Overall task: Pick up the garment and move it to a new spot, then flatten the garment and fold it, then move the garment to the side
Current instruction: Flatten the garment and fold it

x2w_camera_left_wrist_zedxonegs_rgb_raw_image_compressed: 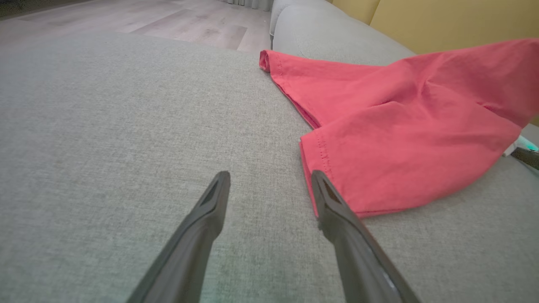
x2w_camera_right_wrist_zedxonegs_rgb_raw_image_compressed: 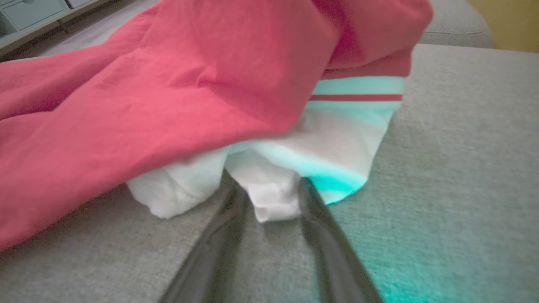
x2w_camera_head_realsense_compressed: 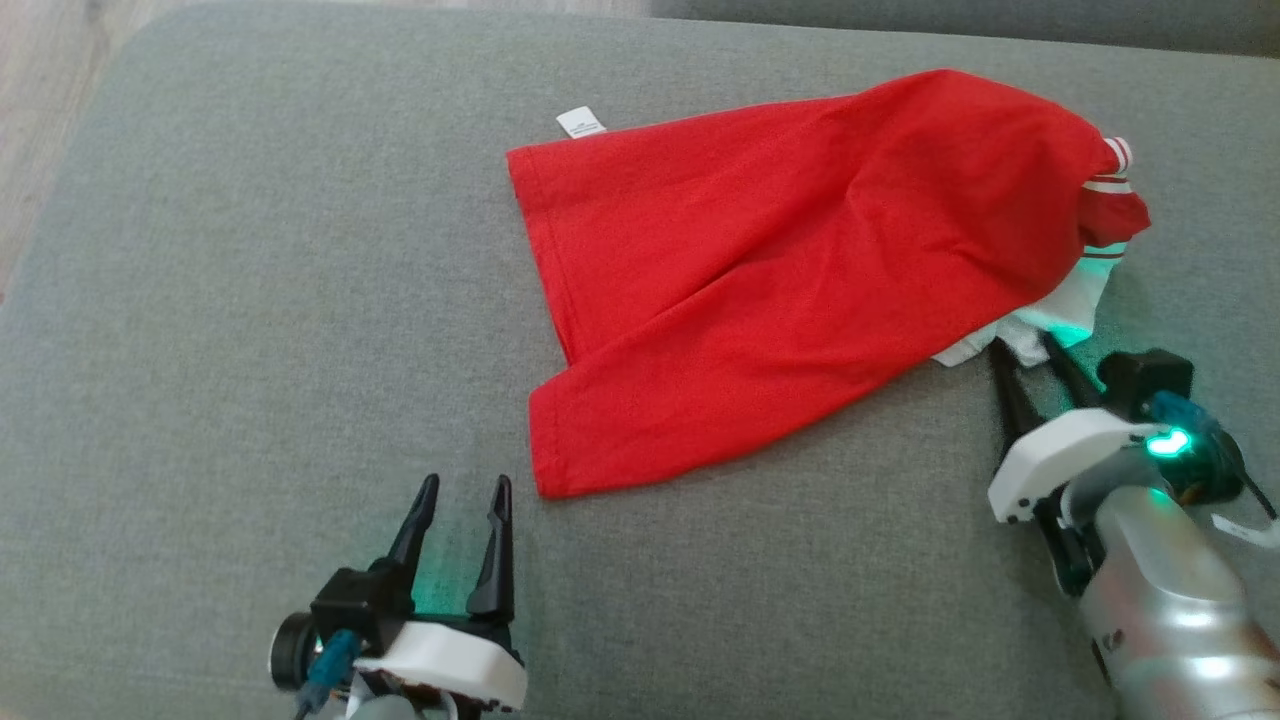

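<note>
- Red garment, white trim, rumpled on grey sofa cushion.
- Left gripper: jaws wide, empty, just beside near hem corner.
- Right gripper: fingers straddle white fold; grip unclear.

- The cushion is seen from above, behind the left claw and right claw.
- Wrist views are aimed low along each claw; the garment is shared, closest before the right claw.

Soft, even indoor light, faint shadows. A green lamp tints the white cloth of the garment and the couch teal. The right wrist view is blurred.
</note>
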